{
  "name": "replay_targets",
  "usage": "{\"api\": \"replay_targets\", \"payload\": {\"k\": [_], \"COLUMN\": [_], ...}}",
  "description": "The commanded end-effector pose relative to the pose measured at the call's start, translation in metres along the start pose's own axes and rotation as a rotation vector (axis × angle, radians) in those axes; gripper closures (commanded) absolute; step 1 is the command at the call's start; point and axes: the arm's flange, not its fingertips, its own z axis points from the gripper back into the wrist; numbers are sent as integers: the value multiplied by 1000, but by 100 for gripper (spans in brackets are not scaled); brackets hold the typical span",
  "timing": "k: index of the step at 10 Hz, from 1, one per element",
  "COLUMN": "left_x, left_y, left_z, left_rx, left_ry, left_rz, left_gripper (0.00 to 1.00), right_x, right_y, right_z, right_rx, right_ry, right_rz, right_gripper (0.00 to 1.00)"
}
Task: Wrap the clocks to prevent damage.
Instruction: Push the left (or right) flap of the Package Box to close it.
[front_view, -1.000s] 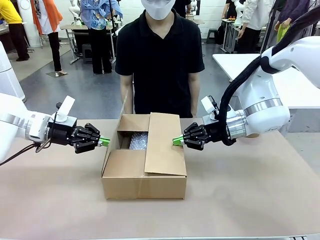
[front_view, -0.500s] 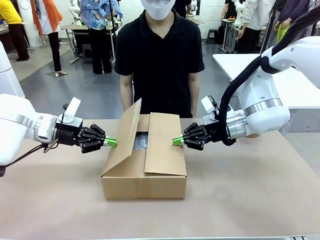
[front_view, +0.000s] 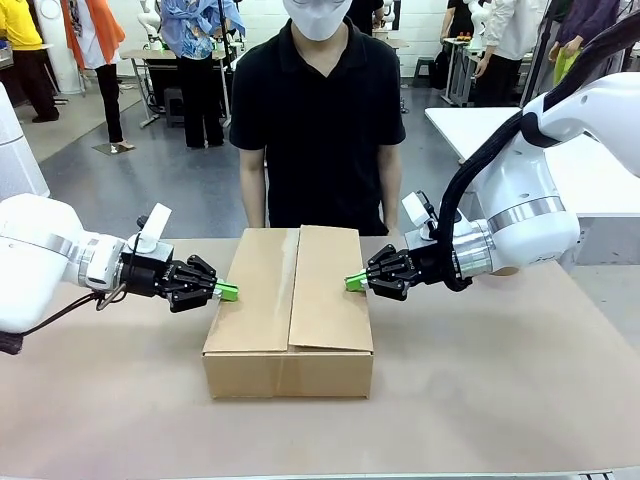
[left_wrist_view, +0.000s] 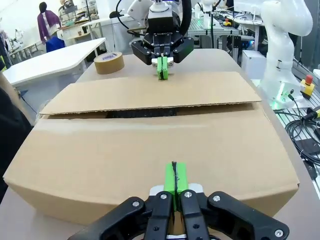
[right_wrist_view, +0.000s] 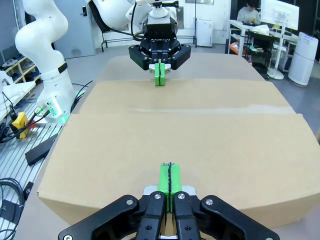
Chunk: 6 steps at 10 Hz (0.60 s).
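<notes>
Middle of desk (front_view: 500, 390): brown cardboard box (front_view: 288, 372) now shut. Its left flap (front_view: 255, 290), raised a moment ago, lies flat beside the right flap (front_view: 328, 290). The left tool (front_view: 228, 292) and right tool (front_view: 352, 283) are both clenched and empty, tips at the flaps' outer edges. The clocks are presumably inside, hidden. Sealing likely remains.
</notes>
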Motion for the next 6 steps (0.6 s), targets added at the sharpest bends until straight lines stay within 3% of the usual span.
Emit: {"api": "replay_targets", "payload": {"k": [1, 6], "left_x": [-12, 0], "left_y": [1, 0], "left_z": [-3, 0], "left_rx": [37, 0], "left_ry": [29, 0], "left_rz": [-47, 0], "left_gripper": [100, 100], "right_x": [-3, -3], "right_y": [1, 1], "right_z": [-2, -2], "right_rx": [1, 1], "right_ry": [7, 7], "right_rz": [-5, -5], "right_gripper": [99, 99]}}
